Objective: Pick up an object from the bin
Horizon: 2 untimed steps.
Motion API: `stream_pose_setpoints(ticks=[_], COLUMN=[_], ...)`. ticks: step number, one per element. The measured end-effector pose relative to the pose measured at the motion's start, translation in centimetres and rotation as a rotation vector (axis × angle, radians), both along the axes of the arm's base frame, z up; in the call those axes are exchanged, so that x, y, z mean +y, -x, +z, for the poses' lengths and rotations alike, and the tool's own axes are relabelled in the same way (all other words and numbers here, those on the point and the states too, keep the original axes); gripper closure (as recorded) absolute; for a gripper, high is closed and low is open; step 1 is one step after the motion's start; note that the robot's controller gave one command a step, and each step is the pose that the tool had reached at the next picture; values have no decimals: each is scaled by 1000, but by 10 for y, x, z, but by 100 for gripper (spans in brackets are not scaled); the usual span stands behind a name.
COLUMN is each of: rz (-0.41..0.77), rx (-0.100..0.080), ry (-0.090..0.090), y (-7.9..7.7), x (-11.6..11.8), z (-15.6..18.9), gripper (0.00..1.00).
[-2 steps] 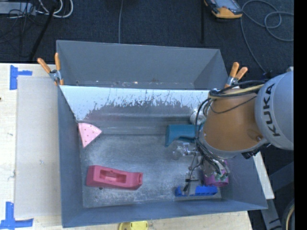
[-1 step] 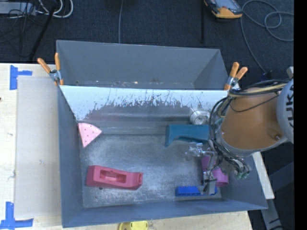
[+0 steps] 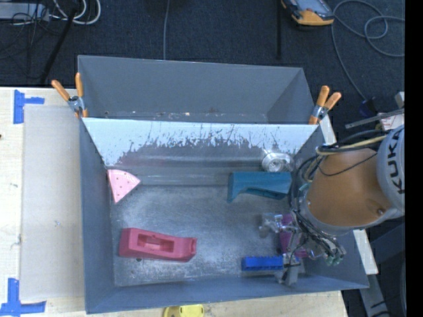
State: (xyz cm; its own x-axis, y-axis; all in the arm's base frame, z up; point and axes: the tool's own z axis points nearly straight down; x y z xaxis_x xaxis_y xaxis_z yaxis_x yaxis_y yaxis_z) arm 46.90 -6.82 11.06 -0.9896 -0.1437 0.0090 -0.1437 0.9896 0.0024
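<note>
Grey bin (image 3: 192,98) | red block (image 3: 157,245), teal block (image 3: 259,185), blue brick (image 3: 262,263) | jaws beside brick, state unclear

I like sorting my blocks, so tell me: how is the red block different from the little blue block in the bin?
The red block is much bigger than the blue block. The red block has a darker dent on top; the blue block looks like a plain bar. The red block lies front left, and the blue block lies front right, beside the gripper. Both lie flat on the bin floor.
</note>
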Motion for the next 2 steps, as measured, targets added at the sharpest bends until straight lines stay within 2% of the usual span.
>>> stream_pose_setpoints(ticks=[1, 2], rz=[45, -24], rx=[-42, -7], ry=[2, 0], y=[-10, 0], x=[9, 25], z=[-36, -41], gripper=[0, 100])
